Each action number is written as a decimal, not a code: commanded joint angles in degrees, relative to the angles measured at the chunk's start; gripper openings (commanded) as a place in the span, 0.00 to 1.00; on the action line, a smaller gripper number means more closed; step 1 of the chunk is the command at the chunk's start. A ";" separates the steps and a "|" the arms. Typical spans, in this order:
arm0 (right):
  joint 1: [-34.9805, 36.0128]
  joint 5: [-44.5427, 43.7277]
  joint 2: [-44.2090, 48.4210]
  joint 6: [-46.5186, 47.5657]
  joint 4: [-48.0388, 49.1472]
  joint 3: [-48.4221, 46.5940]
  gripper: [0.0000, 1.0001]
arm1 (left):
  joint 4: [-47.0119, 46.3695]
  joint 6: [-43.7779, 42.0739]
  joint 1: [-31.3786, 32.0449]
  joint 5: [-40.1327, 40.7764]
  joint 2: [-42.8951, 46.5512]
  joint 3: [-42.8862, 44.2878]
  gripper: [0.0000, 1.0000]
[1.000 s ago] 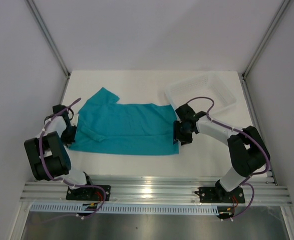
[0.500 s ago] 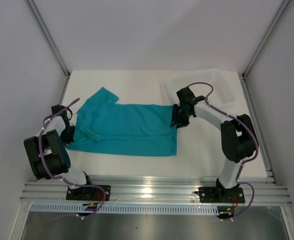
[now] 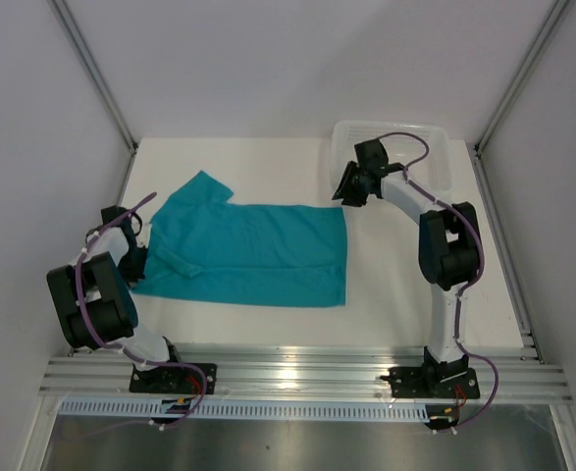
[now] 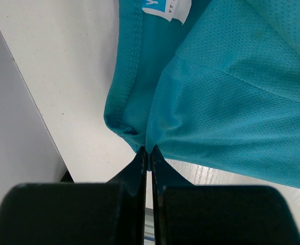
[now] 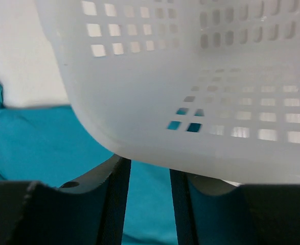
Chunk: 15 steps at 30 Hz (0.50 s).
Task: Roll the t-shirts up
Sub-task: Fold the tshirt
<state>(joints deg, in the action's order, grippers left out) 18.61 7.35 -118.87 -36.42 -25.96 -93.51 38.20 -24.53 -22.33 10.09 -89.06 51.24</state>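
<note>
The teal t-shirt (image 3: 248, 253) lies spread flat on the white table, collar end to the left. My left gripper (image 3: 137, 262) is shut on a fold of its left edge, beside the collar seam (image 4: 125, 76) and the white neck label (image 4: 165, 7); the fabric is pinched at the tips (image 4: 148, 151). My right gripper (image 3: 346, 188) hovers just past the shirt's far right corner, against the white basket. Its jaws (image 5: 150, 166) stand apart with only teal cloth showing below the gap. The basket's rounded corner covers the tips.
The white perforated plastic basket (image 3: 435, 132) sits at the back right, its wall (image 5: 190, 102) filling the right wrist view. White enclosure walls stand close on the left, right and back. An aluminium rail (image 3: 297, 378) runs along the near edge.
My right arm has swung from the shirt's right hem towards the back, up to the basket, and the basket has shifted farther back. The left arm and the shirt have not moved.
</note>
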 commanded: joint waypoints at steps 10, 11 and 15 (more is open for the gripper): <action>2.47 -0.85 6.27 10.22 -1.46 3.95 0.41 | 0.47 0.01 -0.96 1.34 2.83 0.09 0.35; 3.44 -1.11 7.15 10.93 -2.51 4.48 0.41 | 0.82 -0.07 -0.96 1.60 3.88 0.17 0.46; 8.27 -2.43 12.77 13.13 -4.36 7.46 0.42 | 2.32 -0.16 -0.96 0.99 7.91 1.66 0.59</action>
<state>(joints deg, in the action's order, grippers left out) 23.18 5.39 -113.03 -27.00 -28.97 -87.15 39.18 -24.49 -22.70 10.85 -86.08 51.22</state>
